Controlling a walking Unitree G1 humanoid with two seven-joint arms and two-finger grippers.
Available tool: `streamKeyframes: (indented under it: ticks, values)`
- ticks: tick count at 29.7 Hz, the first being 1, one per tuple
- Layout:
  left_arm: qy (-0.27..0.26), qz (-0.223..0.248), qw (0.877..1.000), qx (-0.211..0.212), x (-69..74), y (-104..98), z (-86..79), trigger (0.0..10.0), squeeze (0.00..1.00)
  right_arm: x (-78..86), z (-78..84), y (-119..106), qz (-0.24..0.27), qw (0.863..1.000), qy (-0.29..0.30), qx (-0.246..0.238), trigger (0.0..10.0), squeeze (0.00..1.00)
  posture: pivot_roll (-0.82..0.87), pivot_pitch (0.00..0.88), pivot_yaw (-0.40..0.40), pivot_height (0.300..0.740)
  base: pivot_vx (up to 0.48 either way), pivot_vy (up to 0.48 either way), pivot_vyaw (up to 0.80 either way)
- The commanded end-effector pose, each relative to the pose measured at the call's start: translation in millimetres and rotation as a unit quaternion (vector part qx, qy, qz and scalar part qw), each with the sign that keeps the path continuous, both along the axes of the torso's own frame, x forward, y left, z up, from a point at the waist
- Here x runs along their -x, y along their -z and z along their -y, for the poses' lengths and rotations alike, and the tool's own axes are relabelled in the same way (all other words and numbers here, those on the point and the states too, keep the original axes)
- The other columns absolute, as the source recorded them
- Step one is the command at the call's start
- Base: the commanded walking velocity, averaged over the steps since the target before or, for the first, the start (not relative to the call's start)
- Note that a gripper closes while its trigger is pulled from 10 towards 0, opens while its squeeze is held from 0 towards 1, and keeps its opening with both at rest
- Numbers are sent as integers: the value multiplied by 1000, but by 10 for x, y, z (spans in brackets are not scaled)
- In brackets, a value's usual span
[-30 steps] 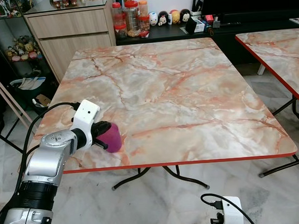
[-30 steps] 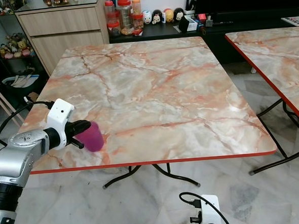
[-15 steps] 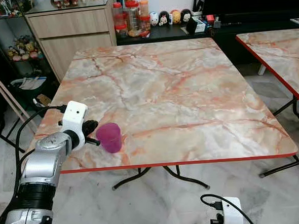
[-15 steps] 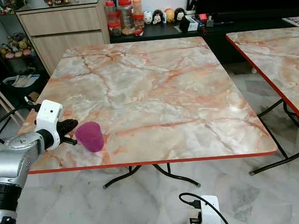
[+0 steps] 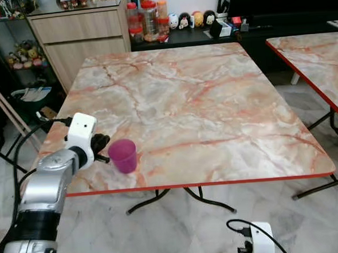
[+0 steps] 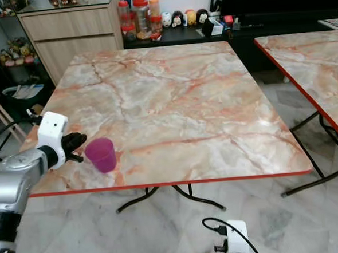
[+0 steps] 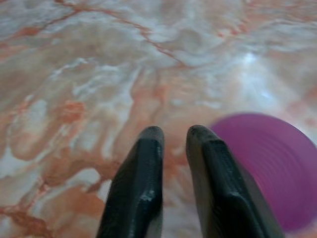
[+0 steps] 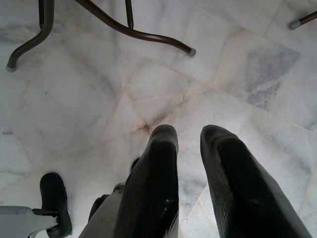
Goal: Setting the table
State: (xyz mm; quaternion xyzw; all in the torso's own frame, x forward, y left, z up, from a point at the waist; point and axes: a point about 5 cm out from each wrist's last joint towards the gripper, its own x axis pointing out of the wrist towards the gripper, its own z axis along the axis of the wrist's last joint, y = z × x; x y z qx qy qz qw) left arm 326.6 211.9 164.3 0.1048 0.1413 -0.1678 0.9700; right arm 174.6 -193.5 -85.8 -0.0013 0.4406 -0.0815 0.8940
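cup set down, left gripper backing off

we are hanging our right gripper [image 8: 188, 136] idle nearest us, low over the marble floor [image 8: 99, 99] by the table's legs, its fingers a narrow gap apart and gripping nothing.

just ahead of our left gripper [image 7: 174, 136], the purple cup [image 5: 124, 155] is now standing upright and free on the marble table [image 5: 214, 112], near its front edge. a second ago we were clasping it, tilted on its side; since then we have released it and drawn the gripper back to the cup's left. we judge the cup placed, so this part of the setting looks done.

the left gripper is holding nothing: its fingers [image 7: 143, 178] are almost closed, a thin slit between them, just beside the cup and apparently not touching it.

beyond the cup, the tabletop is stretching away bare toward the cabinet [image 5: 79, 26] and jars [image 5: 148, 16].
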Motion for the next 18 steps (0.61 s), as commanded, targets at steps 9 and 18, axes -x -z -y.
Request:
streamKeyframes:
  ticks: [9,18]
  values:
    - [36,-3,999,-16,56,-53,84,10000,1000,-19,-21,-6,2,1000,-7,-1,10000,0,39,0,2,740,0,0,0]
    - [49,-12,998,-25,55,-34,160,10000,1000,-24,-14,-9,3,1000,-5,0,10000,0,33,0,5,740,0,0,0]
